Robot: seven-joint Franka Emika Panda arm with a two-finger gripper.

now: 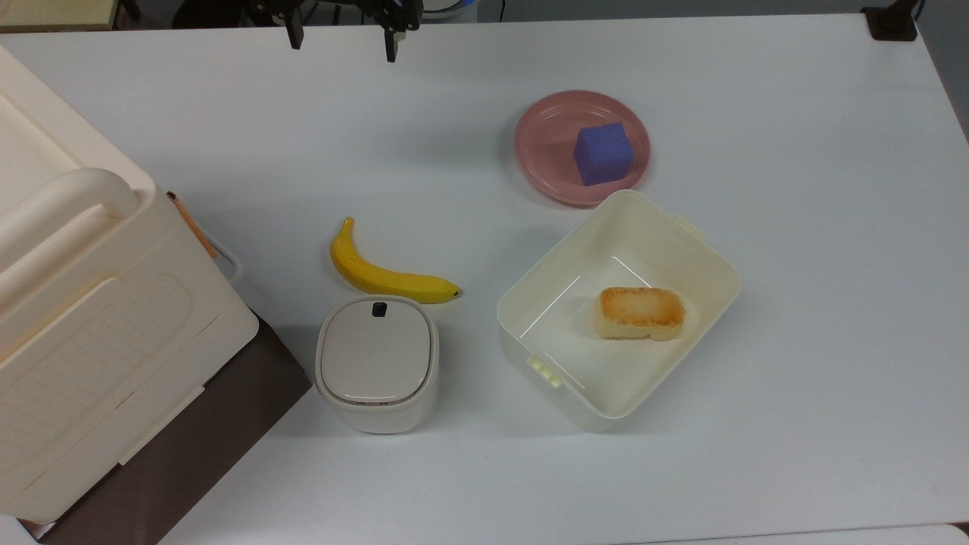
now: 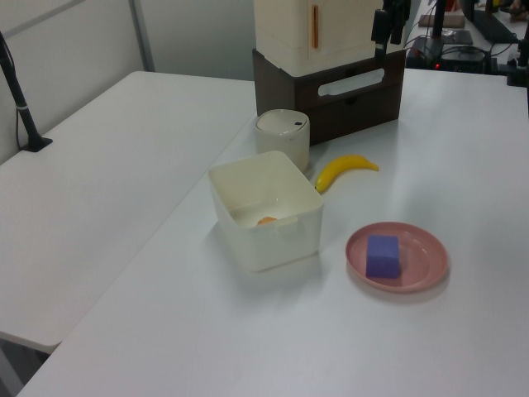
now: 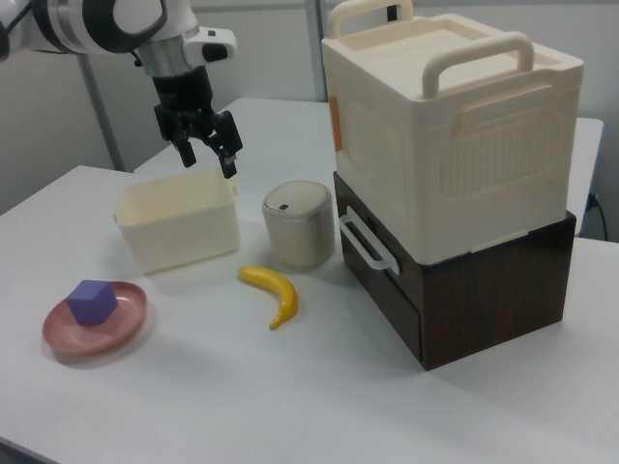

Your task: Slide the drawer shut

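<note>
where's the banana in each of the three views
Top view: banana left of centre, just above the lidded canister.
Left view: banana right of centre, to the canister's right.
Right view: banana at centre, below the canister.
Shared landmark: the lidded canister, always beside it.

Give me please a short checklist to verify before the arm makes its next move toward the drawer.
1. Claw open and empty: ok.
2. Claw lined up with the white handle: not ok; it hangs high above the table, far from the drawer.
3. Space before the drawer front free: ok; the banana and the lidded bin are near but apart from it.
4. Drawer not yet fully shut: cannot tell; in the right view its front looks almost flush with the brown cabinet.
5. Cream case sits squarely on the cabinet: ok.
</note>
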